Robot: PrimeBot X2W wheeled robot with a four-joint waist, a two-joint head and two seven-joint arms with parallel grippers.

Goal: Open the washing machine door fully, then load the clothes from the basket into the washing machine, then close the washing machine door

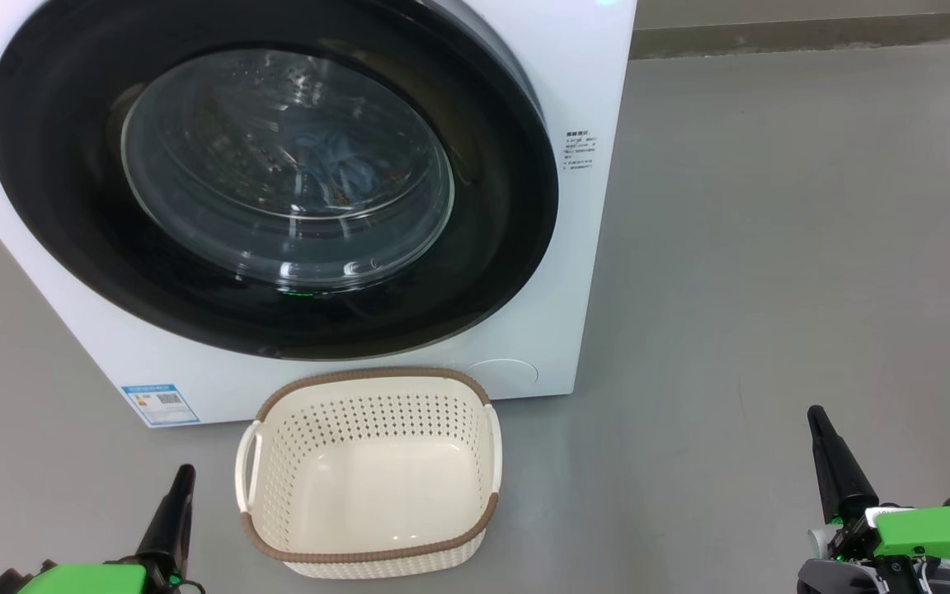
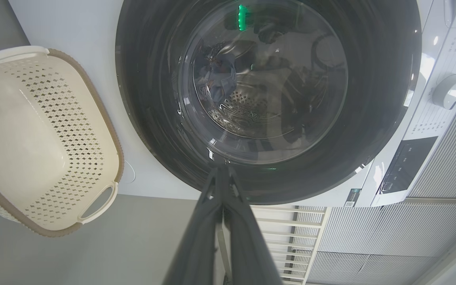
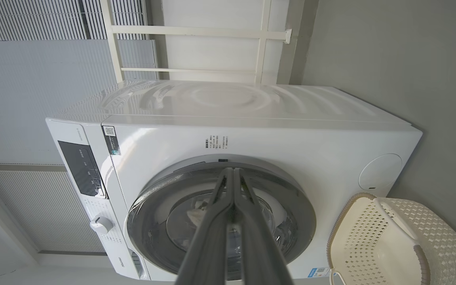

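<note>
In the head view the left gripper (image 1: 181, 483) sat at 7 o'clock, low over the grey floor (image 1: 772, 247), its two dark fingers pressed together on nothing. The left wrist view showed the same clenched, empty pair pointing at the lower rim of the door. Toward its 12 o'clock was the blue label sticker (image 1: 160, 403) on the machine's bottom corner.

At 6 o'clock stood the basket (image 1: 376, 375), its far rim just beside the foot of the washing machine (image 1: 599, 82). Its cream bottom was bare: no garment lay in it. Above it, from 9 round to 1 o'clock, the washing machine door (image 1: 54, 181) lay against the machine's front. It looked shut, though whether the latch had caught could not be told. Behind the glass bowl, near the door's middle, a patch of light blue showed, which I took for the clothes (image 1: 343, 173) lying in the drum.

At 4 o'clock the right gripper (image 1: 820, 425) hung well apart from both basket and machine, fingers likewise closed and carrying nothing.

Judged from this, opening and loading were done, and the closing step was at its end or already over. The next move, if any, called only for a check that the door was seated. That meant a gentle press with closed fingertips on the black rim, not on the glass; otherwise both arms could rest.
</note>
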